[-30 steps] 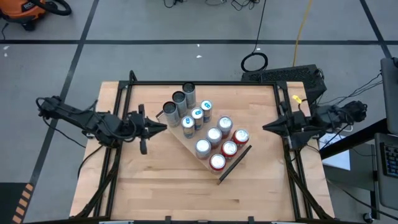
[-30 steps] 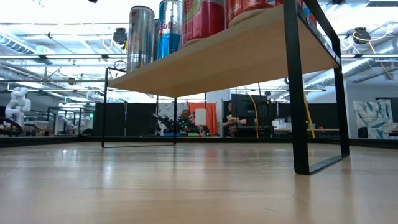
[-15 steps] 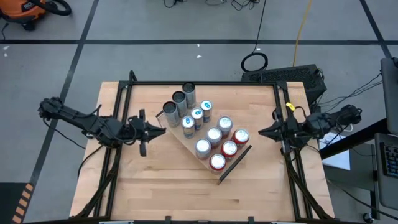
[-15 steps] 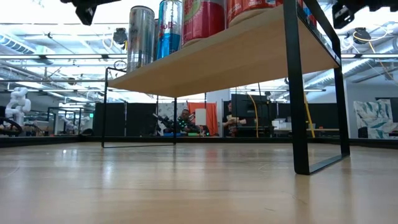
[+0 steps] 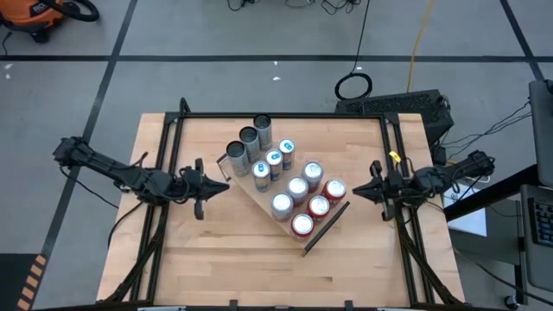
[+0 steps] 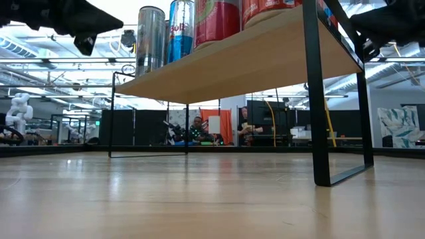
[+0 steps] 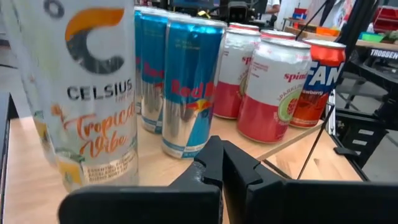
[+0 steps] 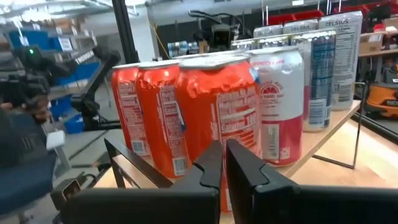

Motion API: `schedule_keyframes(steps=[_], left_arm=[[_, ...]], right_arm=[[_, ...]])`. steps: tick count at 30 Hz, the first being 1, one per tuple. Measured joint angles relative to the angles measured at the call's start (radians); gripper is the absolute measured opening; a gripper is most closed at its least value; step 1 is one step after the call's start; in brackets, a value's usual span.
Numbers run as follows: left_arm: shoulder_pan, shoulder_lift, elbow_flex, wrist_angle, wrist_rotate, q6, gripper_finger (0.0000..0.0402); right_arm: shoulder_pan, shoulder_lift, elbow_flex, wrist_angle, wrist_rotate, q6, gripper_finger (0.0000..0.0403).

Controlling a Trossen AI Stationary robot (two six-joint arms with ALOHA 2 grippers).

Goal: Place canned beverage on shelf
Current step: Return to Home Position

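The shelf (image 5: pixel 256 195), a light-wood board on black rails, stands slantwise mid-table with several cans upright on it: silver ones (image 5: pixel 249 141), blue ones (image 5: pixel 274 160), white-and-pink ones (image 5: pixel 297 187) and red ones (image 5: pixel 318 206). My left gripper (image 5: pixel 226 183) is shut, level, just left of the shelf, pointing at the tall Celsius can (image 7: pixel 93 93) and the Red Bull cans (image 7: pixel 189 87). My right gripper (image 5: pixel 356 192) is shut, level, just right of the shelf, facing the orange-red cans (image 8: pixel 211 106). Neither touches anything.
Black frame rails (image 5: pixel 168 173) run along the table's left, right and far sides, close under both arms. Bare tabletop (image 5: pixel 233 268) lies near the front edge. In the low view the shelf's leg (image 6: pixel 319 133) stands on the table; people sit in the room behind.
Both arms have come down beside the shelf, staying level and shut; in the low view they have dropped into the picture's upper corners. The shelf and its cans have not moved.
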Motion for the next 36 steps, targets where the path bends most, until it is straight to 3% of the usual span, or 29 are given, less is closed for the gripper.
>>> schedule_keyframes(steps=[14, 36], left_arm=[[-0.002, 0.0, -0.016, -0.009, 0.017, -0.023, 0.0], [-0.002, -0.053, -0.016, -0.04, 0.059, 0.004, 0.0]], right_arm=[[0.0, -0.015, -0.172, 0.225, -0.001, 0.012, 0.0], [-0.065, -0.015, -0.185, 0.154, -0.001, -0.018, 0.0]])
